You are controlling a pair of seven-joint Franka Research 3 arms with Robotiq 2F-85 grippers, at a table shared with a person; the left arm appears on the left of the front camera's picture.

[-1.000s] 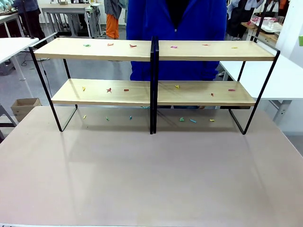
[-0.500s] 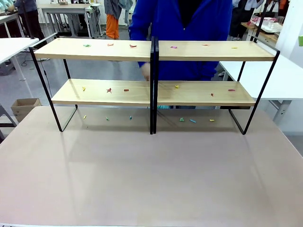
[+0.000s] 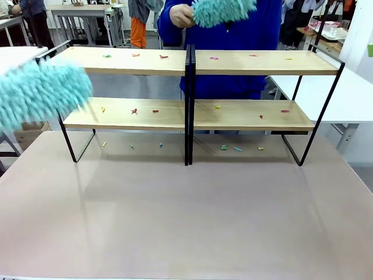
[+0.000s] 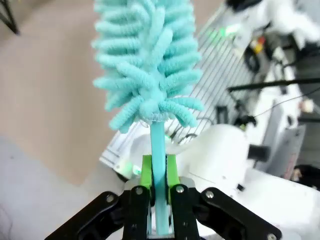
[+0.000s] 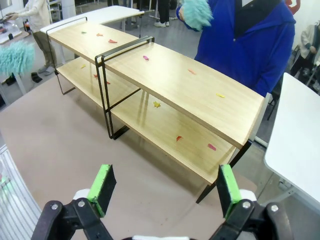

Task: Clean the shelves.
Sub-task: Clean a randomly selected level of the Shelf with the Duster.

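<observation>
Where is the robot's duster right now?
Front view: the duster is at the far left, in the air by the left end of the shelves. Left wrist view: its handle is clamped in the left gripper.

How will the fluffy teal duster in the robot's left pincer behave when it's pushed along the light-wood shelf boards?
The fluffy teal duster likely flexes: its head is soft chenille loops that should splay against the light-wood shelves. It looks light for its size, on a thin teal handle. That smooth handle might twist within the shut left pincer.
</observation>
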